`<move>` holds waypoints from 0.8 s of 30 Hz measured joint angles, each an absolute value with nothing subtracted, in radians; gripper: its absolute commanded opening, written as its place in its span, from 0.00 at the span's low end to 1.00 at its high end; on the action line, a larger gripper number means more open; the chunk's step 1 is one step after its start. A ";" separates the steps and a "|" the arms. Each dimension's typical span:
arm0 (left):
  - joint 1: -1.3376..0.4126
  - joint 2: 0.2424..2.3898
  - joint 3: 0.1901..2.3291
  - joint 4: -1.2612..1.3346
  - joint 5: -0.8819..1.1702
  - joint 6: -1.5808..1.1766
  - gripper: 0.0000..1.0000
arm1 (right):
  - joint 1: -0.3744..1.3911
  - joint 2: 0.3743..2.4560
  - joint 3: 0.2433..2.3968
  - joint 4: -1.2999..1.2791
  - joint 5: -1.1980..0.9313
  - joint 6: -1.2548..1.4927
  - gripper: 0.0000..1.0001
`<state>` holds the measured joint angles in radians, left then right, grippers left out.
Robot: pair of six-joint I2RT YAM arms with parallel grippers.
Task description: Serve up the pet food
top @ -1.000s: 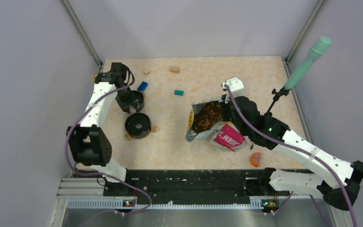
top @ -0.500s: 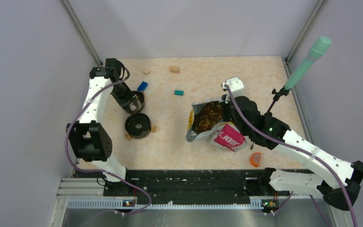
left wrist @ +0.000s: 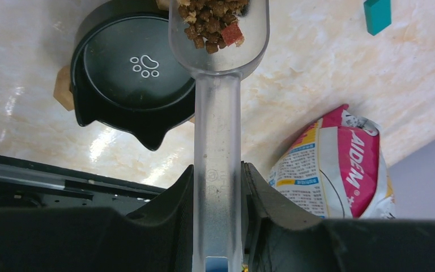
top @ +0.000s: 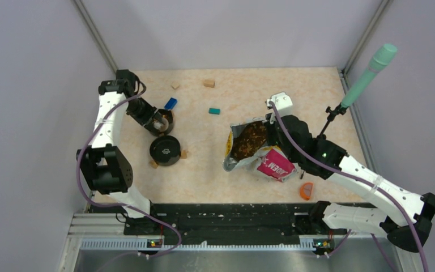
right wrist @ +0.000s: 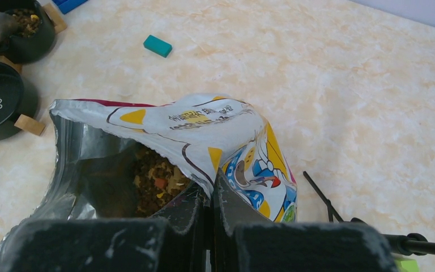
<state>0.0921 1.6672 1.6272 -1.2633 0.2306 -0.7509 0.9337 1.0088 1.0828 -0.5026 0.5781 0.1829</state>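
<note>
Clamping the scoop's [left wrist: 217, 141] handle, the left claw [left wrist: 217, 181] tips kibble [left wrist: 212, 17] into the far bowl [right wrist: 34, 48] of 2, while the right claw [right wrist: 210, 198] pinches the bag's [right wrist: 204, 124] rim to prop it open.

A clear smooth plastic scoop [left wrist: 217, 141], a glossy foil-lined printed bag [right wrist: 204, 127] and a matt black bowl [left wrist: 136, 85] are seen.

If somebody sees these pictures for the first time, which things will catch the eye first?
The glossy pet food bag sits open at centre-right of the table, brown kibble showing inside, with the right pincer pinching its rim. At the far left, the left pincer grips a clear scoop loaded with kibble, beside a black paw-print bowl.
</note>
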 measured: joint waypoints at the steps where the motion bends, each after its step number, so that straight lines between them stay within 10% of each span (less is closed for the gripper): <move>1: 0.096 1.667 1.627 -1.261 0.242 -0.761 0.00 | 0.934 1.009 1.083 -0.503 0.578 0.183 0.00; 24: 0.133 1.658 1.588 -1.173 0.360 -1.006 0.00 | 0.934 1.016 1.083 -0.494 0.588 0.156 0.00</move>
